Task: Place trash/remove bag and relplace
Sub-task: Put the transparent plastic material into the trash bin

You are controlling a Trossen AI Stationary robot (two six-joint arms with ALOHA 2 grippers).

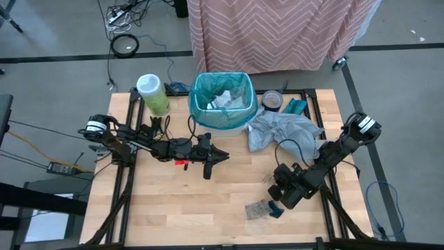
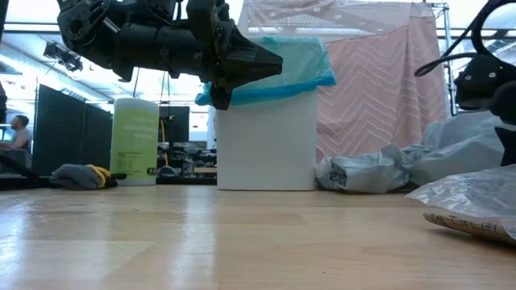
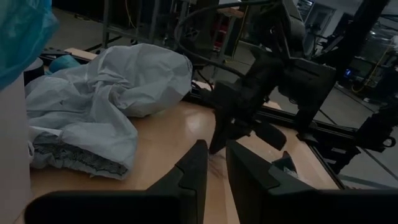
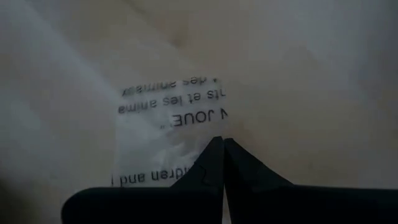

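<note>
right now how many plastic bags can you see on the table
2. The teal-green bag lines the white bin at the table's back edge. The pale grey bag lies crumpled on the table just right of the bin. Others could be hidden under it.

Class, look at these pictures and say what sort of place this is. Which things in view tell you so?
Most likely a robotics lab or workshop. Two dark robot arms work at a wooden table on a metal frame, cables trail across the grey floor, and the low view shows screens and partitions behind the white bin.

Both dark six-joint arms are showing matte black housings and looping black cables, the left arm (image 1: 149, 144) wearing a small red mark.
</note>
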